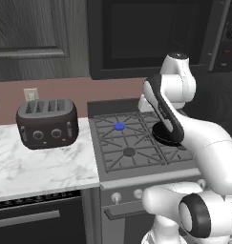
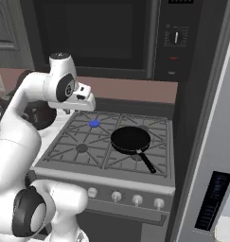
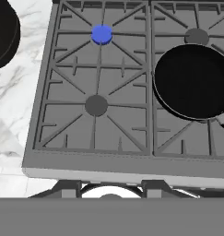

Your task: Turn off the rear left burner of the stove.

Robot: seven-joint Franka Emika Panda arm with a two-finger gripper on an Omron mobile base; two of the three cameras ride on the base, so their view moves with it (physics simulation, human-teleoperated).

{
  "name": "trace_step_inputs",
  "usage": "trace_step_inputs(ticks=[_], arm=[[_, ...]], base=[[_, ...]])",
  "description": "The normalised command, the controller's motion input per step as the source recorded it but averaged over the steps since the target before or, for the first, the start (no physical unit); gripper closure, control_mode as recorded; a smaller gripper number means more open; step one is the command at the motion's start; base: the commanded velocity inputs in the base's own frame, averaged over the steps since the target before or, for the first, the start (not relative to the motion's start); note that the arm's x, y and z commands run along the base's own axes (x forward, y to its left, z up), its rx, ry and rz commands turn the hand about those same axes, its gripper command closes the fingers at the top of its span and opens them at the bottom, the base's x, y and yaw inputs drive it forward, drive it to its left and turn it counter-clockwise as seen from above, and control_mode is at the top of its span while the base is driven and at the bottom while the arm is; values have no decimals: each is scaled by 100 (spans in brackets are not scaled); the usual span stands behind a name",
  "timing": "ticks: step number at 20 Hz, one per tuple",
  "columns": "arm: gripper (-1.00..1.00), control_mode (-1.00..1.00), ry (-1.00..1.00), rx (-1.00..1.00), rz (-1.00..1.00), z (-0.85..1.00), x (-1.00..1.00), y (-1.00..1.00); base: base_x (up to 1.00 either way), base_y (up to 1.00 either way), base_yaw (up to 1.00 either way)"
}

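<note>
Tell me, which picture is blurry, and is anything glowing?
The left base view and right base view look soft and grainy; the hand view is sharper. The rear left burner is bright blue, but casts no glow on the stove. The pan shows no glare.

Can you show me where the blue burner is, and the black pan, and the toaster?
rear left burner (image 3: 102,34), hand view, middle of its blue cap.
black pan (image 2: 130,139), right base view, dark inside of the bowl.
toaster (image 1: 47,128), left base view, its front face above the knobs.
</note>
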Motion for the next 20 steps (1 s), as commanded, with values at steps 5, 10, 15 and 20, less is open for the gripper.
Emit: trace_step_inputs(ticks=[5,10,15,20], arm=[[-100,-100,0,0,0,-11,-38,0],[-100,-100,-5,-5,7,-46,-93,-1],[-100,-100,-3,-19,26,-53,-84,2],[-100,-100,0,-19,30,-37,-53,4]], base=[[0,0,0],[0,0,0],[0,0,0],[0,0,0]])
